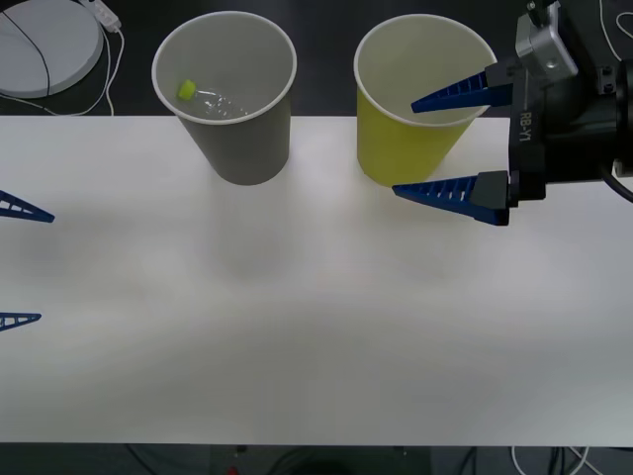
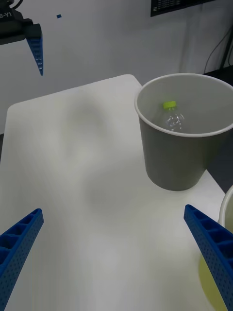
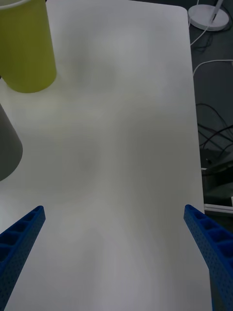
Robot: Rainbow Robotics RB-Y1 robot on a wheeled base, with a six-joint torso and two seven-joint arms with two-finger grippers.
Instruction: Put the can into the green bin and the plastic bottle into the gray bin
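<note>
The gray bin (image 1: 237, 129) stands at the table's back, left of centre. Inside it lies the plastic bottle (image 1: 213, 101), clear with a lime-green cap (image 2: 169, 104). To its right stands the green bin (image 1: 401, 148), whose bottom is hidden, and the can is out of view. My right gripper (image 1: 404, 147) is open at the green bin's right side; one finger reaches over the rim, the other lies in front of the cup wall. Nothing is between its fingers (image 2: 19, 238). My left gripper (image 1: 45, 267) stays open and empty at the table's left edge.
The white table (image 1: 316, 327) stretches bare in front of both cups. A white round base with cables (image 1: 45, 45) sits on the floor beyond the back left corner. More cables lie on the floor beside the table (image 3: 213, 141).
</note>
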